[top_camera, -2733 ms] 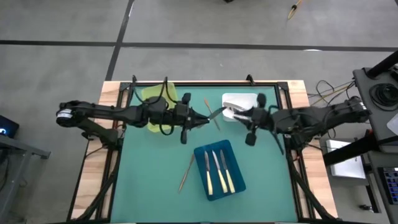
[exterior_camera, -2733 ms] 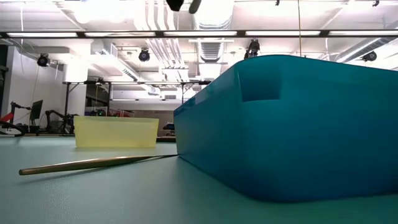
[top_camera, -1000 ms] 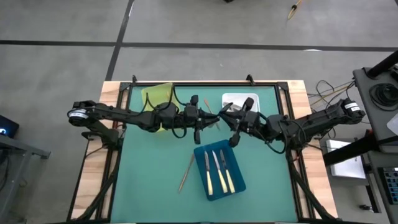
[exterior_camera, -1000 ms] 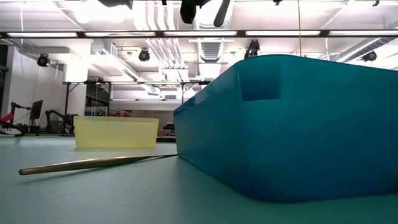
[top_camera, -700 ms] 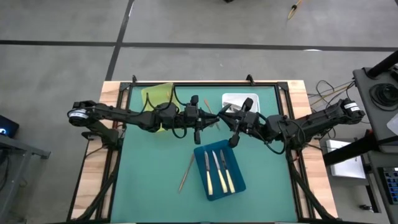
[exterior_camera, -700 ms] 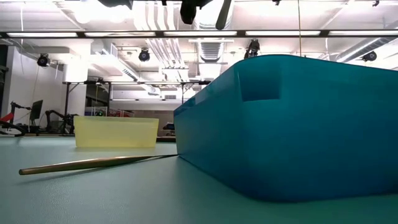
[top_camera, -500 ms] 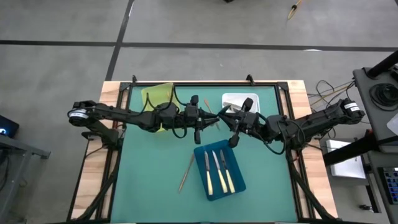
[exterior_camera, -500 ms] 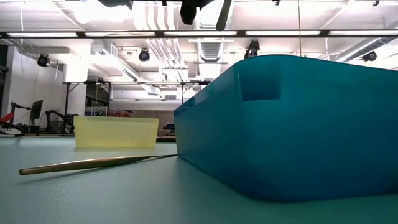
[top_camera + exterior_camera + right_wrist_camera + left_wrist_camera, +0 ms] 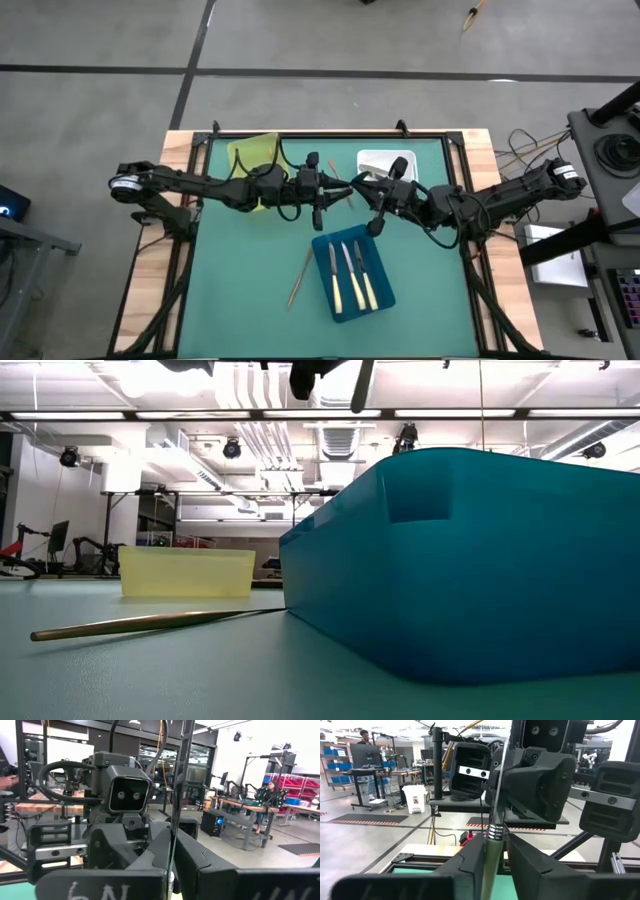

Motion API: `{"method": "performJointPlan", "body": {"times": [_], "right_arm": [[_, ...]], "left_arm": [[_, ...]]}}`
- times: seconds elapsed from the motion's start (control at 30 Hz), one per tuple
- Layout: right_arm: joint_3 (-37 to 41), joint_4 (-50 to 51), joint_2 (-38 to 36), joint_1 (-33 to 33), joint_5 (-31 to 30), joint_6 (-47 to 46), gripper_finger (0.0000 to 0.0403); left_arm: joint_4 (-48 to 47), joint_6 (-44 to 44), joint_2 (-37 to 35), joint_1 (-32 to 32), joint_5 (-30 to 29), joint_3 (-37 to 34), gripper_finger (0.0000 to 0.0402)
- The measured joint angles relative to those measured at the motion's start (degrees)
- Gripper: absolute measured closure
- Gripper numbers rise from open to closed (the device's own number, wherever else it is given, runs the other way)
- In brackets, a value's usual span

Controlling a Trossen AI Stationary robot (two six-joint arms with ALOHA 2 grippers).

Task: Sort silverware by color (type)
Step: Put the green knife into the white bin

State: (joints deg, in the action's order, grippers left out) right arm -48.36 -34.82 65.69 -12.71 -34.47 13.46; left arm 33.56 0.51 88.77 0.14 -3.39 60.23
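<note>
The silver knife (image 9: 496,827) sits mid-air at table centre, pinched by both the left gripper (image 9: 322,189) and right gripper (image 9: 372,195); if you release both together, it could drop at 12 o'clock of the blue tray (image 9: 385,291).

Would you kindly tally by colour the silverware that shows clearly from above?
Cream-handled knives: 3, in the blue tray.
Gold-copper utensils: 2, on the green mat.
Silver utensil: 1, gripped by both the left pincer and the right pincer.
Total: 6.
</note>
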Motion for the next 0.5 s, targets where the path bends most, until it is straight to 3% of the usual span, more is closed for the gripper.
{"method": "performJointPlan", "body": {"times": [0.3, 0.5], "right_arm": [[-0.13, -0.2, -0.11, 0.02, -1.07, 0.82, 0.0396], [-1.75, 3.88, -0.15, 0.15, -6.87, 2.49, 0.0396]], "left_arm": [[-1.98, -0.78, -0.49, 0.85, 0.73, 0.0, 0.0223], [-8.54, -3.07, -2.28, 1.74, 0.71, 0.0, 0.017]]}}
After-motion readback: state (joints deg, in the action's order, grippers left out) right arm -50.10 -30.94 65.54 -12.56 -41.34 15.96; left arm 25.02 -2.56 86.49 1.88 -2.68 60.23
